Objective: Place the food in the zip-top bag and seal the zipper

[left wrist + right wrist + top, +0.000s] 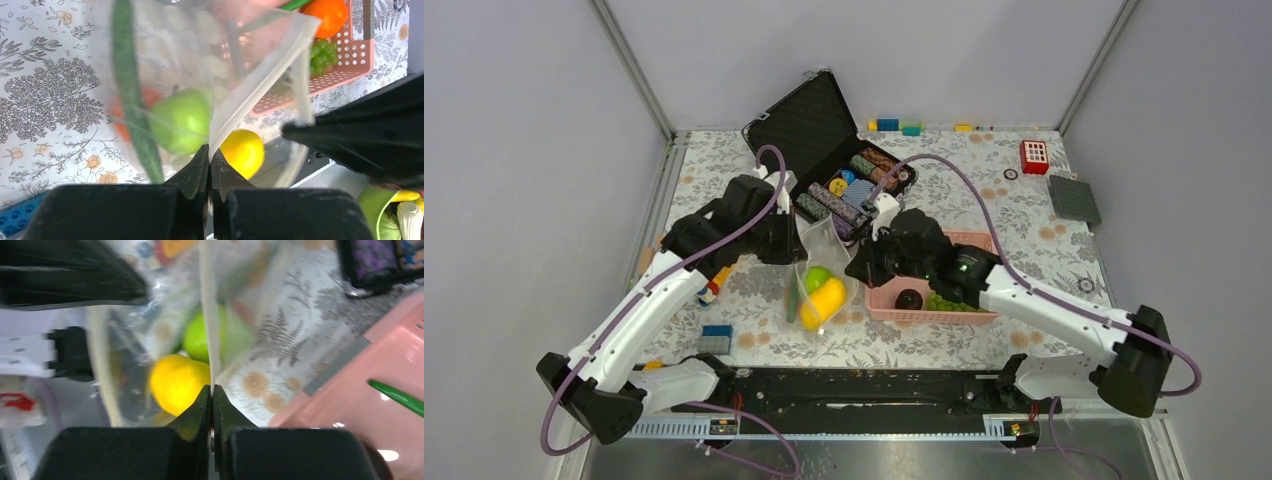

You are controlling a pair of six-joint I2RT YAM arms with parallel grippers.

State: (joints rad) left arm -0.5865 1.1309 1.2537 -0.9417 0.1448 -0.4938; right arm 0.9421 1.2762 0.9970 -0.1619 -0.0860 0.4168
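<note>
The zip-top bag [826, 262] hangs held up between both grippers at the table's middle. Inside are a green apple [817, 277] and the yellow banana [825, 300]; the long green pod [792, 303] is at its left side. My left gripper [790, 247] is shut on the bag's zipper [260, 85] edge. My right gripper [860, 268] is shut on the opposite edge of the zipper [209, 315]. The wrist views show the apple [182, 120] [200, 337] and banana [243, 151] [177, 382]. The orange pumpkin [331, 14], green grapes [949, 302] and dark round fruit [909, 298] lie in the basket.
The pink slotted basket [979, 243] stands just right of the bag under my right arm. An open black case [809, 125] with poker-chip rolls [836, 203] is behind. Blue bricks [716, 337] lie front left; a red block [1034, 156] and grey plate [1074, 198] far right.
</note>
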